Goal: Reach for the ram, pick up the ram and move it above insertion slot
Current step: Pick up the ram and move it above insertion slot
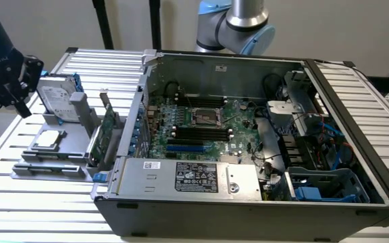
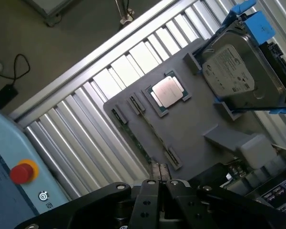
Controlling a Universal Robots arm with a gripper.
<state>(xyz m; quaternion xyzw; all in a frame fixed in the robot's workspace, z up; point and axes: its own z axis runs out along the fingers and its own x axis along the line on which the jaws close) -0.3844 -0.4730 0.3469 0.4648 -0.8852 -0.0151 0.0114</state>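
The ram [image 2: 131, 136] is a thin green stick standing on edge in a grey holder plate [image 2: 190, 129], which lies on the slatted table at the exterior view's left. My black gripper [image 1: 20, 104] hangs in the air above the holder plate [image 1: 52, 169], near its outer side and apart from everything on it. In the wrist view the gripper [image 2: 159, 171] has its fingertips together with nothing between them, over one end of the ram's holder. The insertion slot [image 1: 198, 132] is one of several parallel black sockets on the green motherboard [image 1: 238, 119] inside the open case.
The holder plate also carries a hard drive [image 1: 56, 96] in a blue frame, a CPU chip [image 2: 167, 91] and an upright green expansion card [image 1: 104, 132]. The case wall [image 1: 140, 101] separates holder and motherboard. A power supply [image 1: 188, 177] sits at the case front. A red button [image 2: 21, 171] lies beside the table.
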